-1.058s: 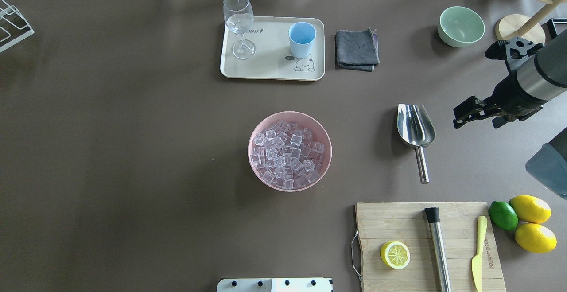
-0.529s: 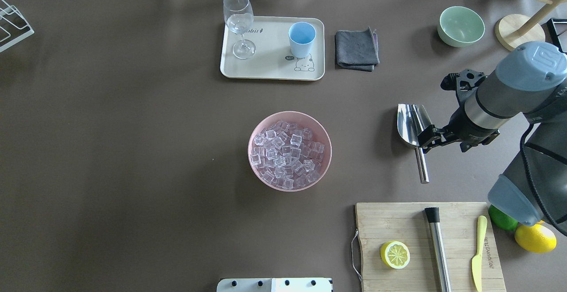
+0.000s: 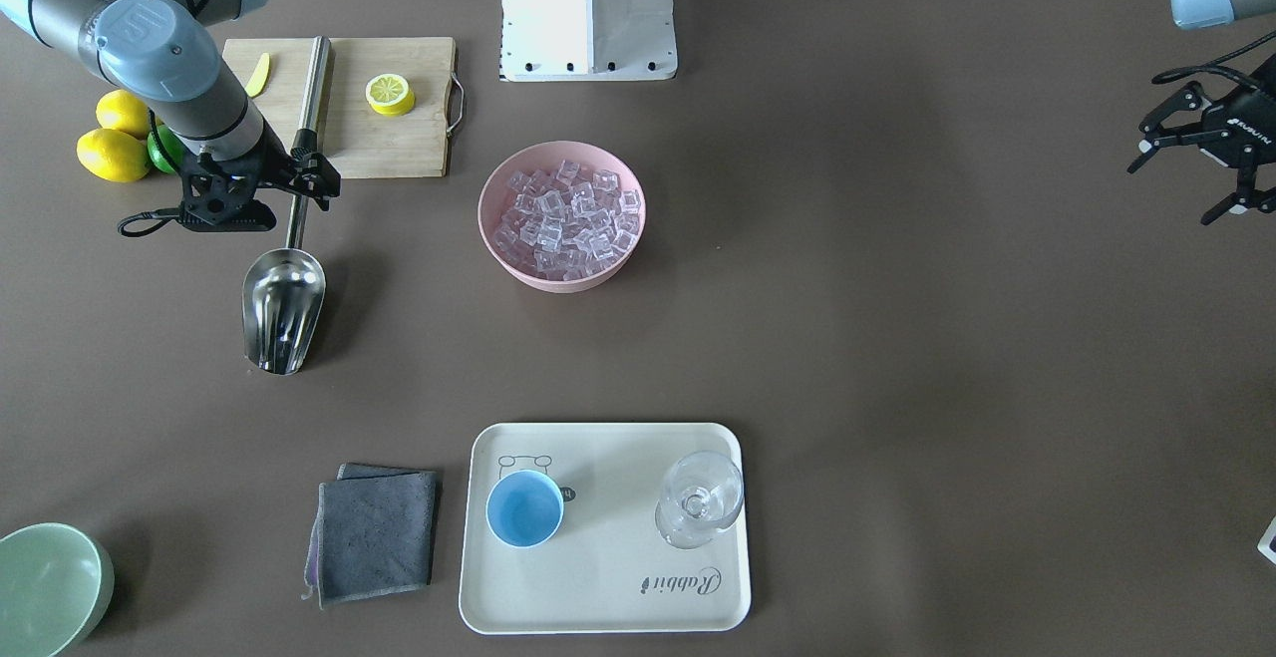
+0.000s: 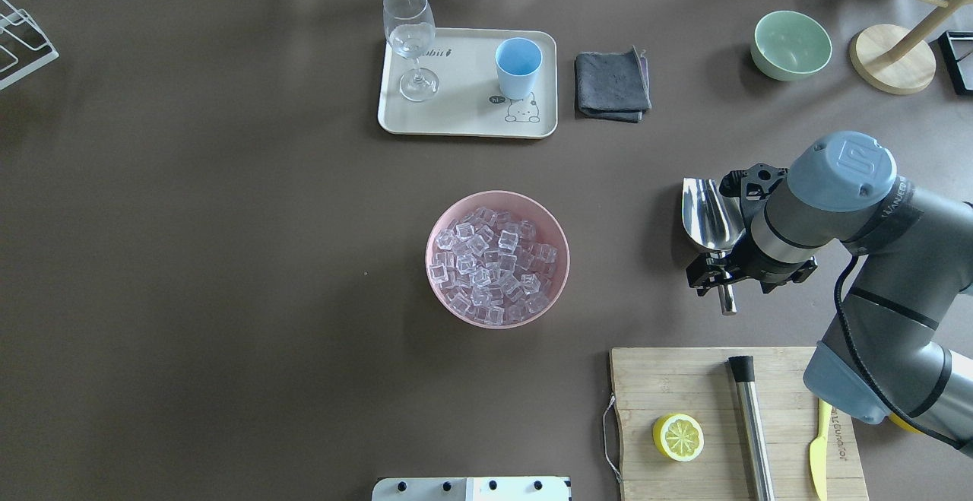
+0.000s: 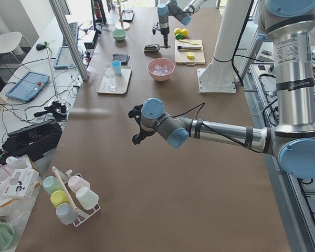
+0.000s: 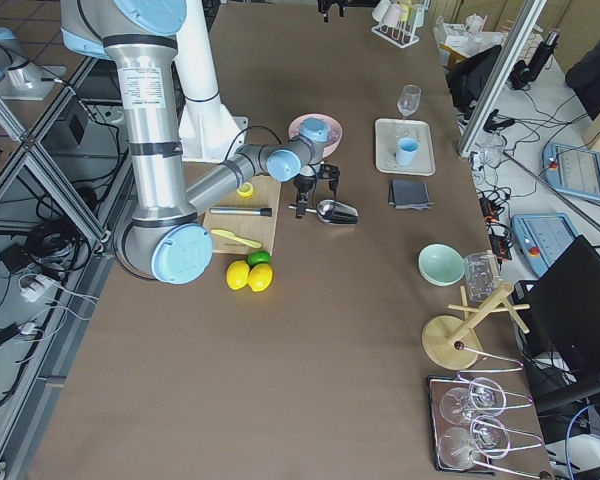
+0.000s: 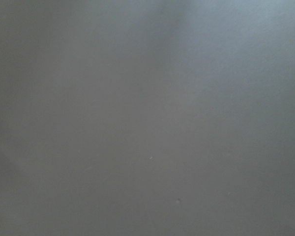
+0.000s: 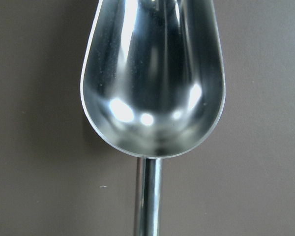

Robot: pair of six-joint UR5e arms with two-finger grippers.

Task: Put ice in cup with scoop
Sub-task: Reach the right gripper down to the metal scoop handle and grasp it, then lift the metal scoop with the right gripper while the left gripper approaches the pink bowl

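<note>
**Right arm now parked over the scoop handle**

In the last second the right gripper [image 4: 713,279] swung in from the table edge and now sits over the handle [image 4: 727,299]. The scoop [image 4: 711,212] hasn't moved: flat on the table, robot-right of the bowl [image 4: 429,254].

Jaws look apart, one each side of the handle, so no grasp yet. Left gripper [image 3: 1176,183] is moving with fingers spread, far off the bowl's other side.

Ice [image 4: 494,258] is all in the bowl. Cup [image 4: 518,68] is empty, beyond the bowl. My read: approach done, pinch is next.

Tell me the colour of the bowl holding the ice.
Pink; the bowl shows best in the overhead view.
</note>
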